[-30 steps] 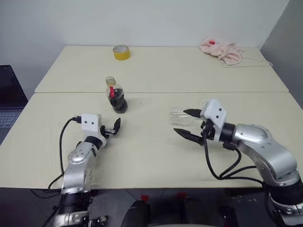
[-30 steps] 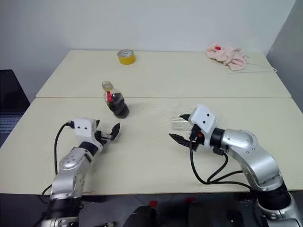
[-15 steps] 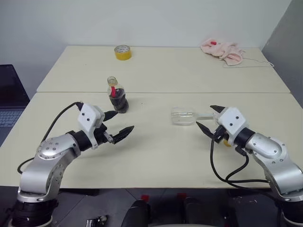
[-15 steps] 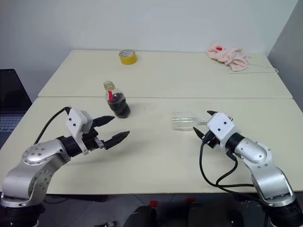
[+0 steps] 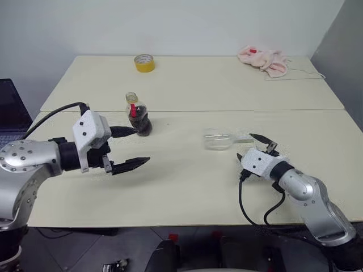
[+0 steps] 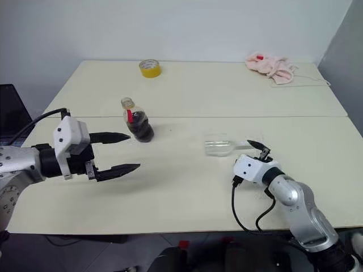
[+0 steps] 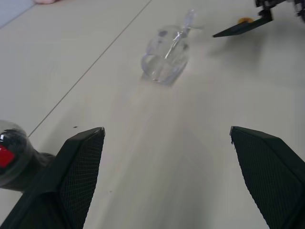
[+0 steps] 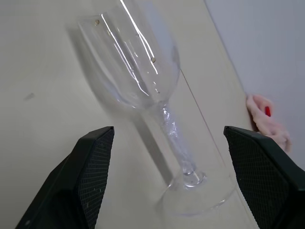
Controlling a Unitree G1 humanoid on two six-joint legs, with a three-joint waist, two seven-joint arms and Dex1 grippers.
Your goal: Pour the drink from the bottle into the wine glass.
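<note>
While 1 wine glass (image 5: 219, 139) lies sideways — 1 bottle (image 5: 139, 115) upright.

Bench (image 5: 187, 187): bare surface between the two arms.
Bottle (image 5: 139, 116): upright, just beyond the left end effector (image 5: 131, 148); one finger reaches close beside it, contact uncertain.
Wine glass (image 5: 222, 139): lying on its side, stem toward the right end effector (image 5: 256, 146), bare bench around the bowl.
Left end effector: fingers spread wide, nothing between them.
Right end effector: fingers apart, close to the glass's foot.
Tape roll (image 5: 144, 62), pink cloth (image 5: 264, 59): far edge, well apart.
</note>
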